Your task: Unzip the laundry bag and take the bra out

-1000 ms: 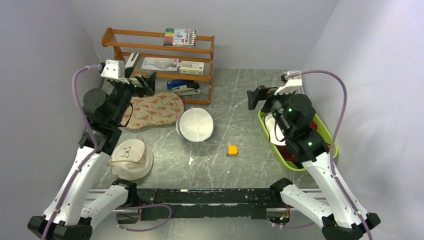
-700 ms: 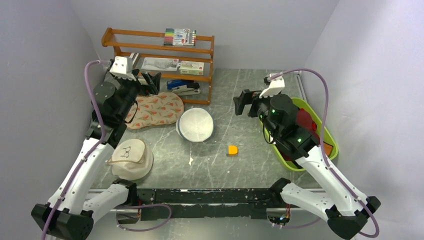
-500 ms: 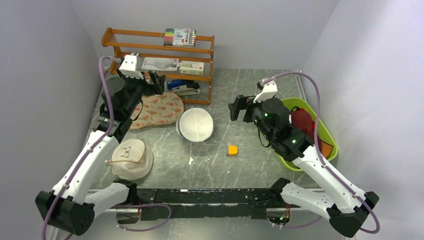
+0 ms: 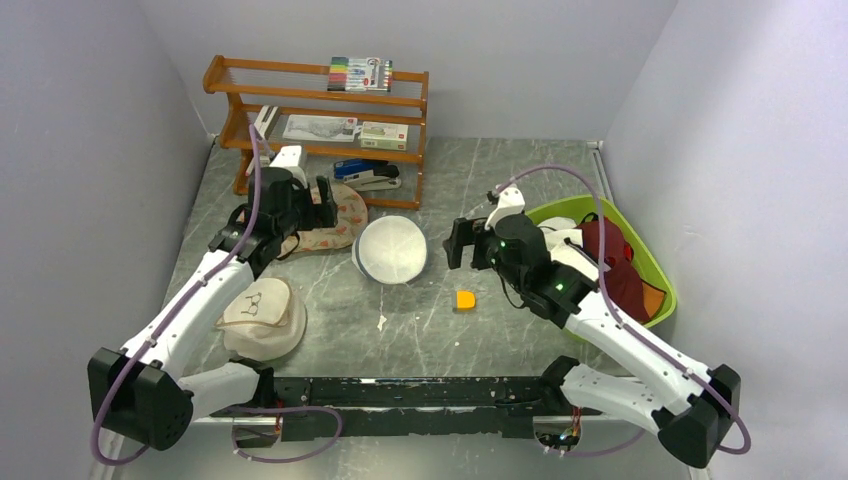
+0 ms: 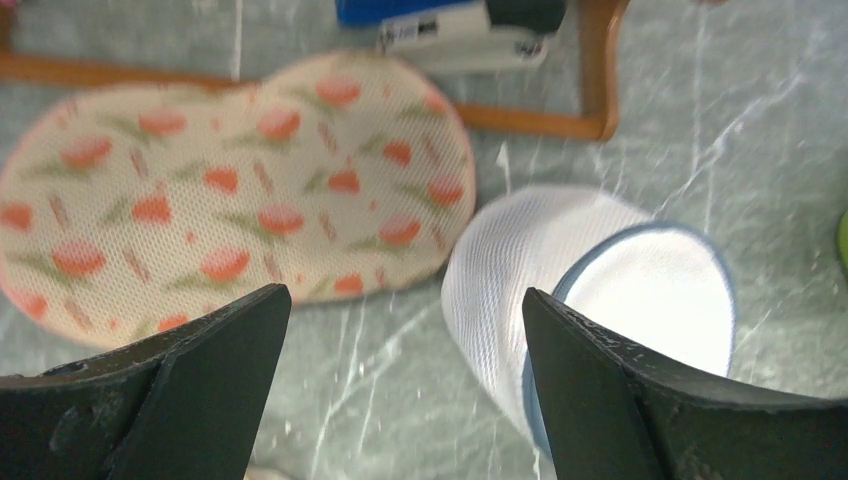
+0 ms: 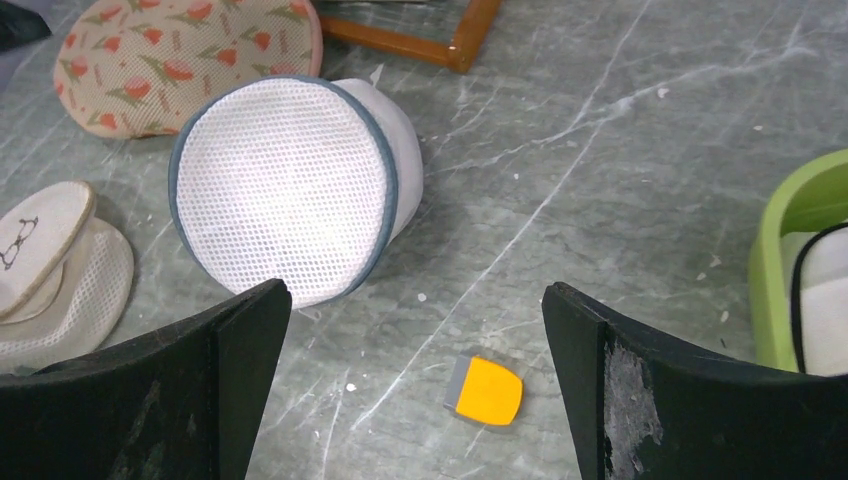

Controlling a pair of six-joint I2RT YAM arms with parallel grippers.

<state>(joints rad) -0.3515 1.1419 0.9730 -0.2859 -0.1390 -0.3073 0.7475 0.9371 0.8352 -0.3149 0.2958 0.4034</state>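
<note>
Swinging in on the left, our left end effector (image 5: 400, 300) had dropped but was still well above the laundry bag (image 5: 230, 190), jaws spread wide and carrying nothing. The bag lay flat on the desk (image 4: 500, 180) in front of the wooden rack (image 4: 300, 68), just beside the white mesh cylinder (image 6: 285, 185). We saw no zip pull, so we judged unzipping not started. The right end effector (image 6: 415, 290) had left the green bin (image 4: 560, 208) for centre desk, also released and empty. Versus a second earlier: both arms lower and further in, objects unmoved.

Laundry bag (image 5: 230, 190) flat beside white mesh cylinder (image 5: 590, 300)
</note>
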